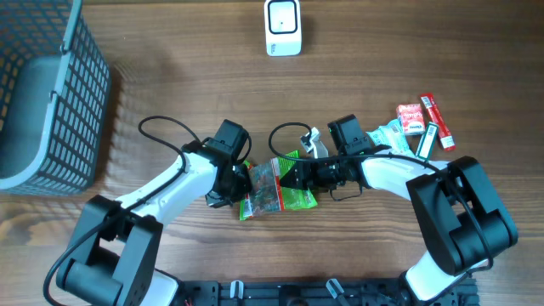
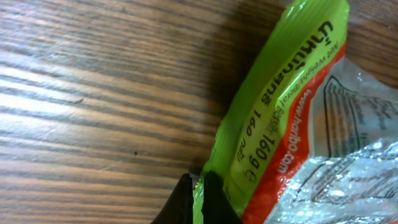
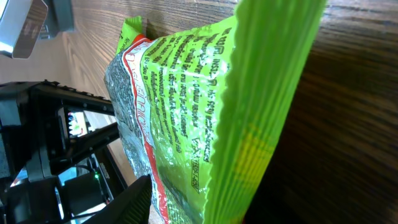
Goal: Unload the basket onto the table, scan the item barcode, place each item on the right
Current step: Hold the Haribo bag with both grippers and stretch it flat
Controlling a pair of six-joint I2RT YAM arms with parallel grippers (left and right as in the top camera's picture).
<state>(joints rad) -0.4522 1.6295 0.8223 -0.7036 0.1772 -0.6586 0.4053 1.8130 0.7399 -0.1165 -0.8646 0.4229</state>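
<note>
Left wrist view, close up: the snack bag (image 2: 292,118) shows a lime-green edge printed with Thai script and "160 g". A red band beneath it carries a web address that begins "www." and ends ".com"; the letters between are too slanted to read surely. The left jaws are closed on that green edge at the bottom of the frame, where only their dark tips show.

From the right wrist, the bag's crimped green seal fills the middle. Beside it run columns of small Thai print on green, too fine to read, and a red line borders a clear window. One dark finger (image 3: 134,199) lies against the bag's face. The other is hidden behind the seal, so whether the right jaws clamp the bag cannot be told.

Overhead, the bag sits between the two arms at the middle of the wooden counter (image 1: 170,51). A white scanner (image 1: 282,27) stands well apart at the far edge. A dark mesh basket (image 1: 85,85) is cut off at the left, and small red and green packets (image 1: 412,117) lie just beside the right arm.
</note>
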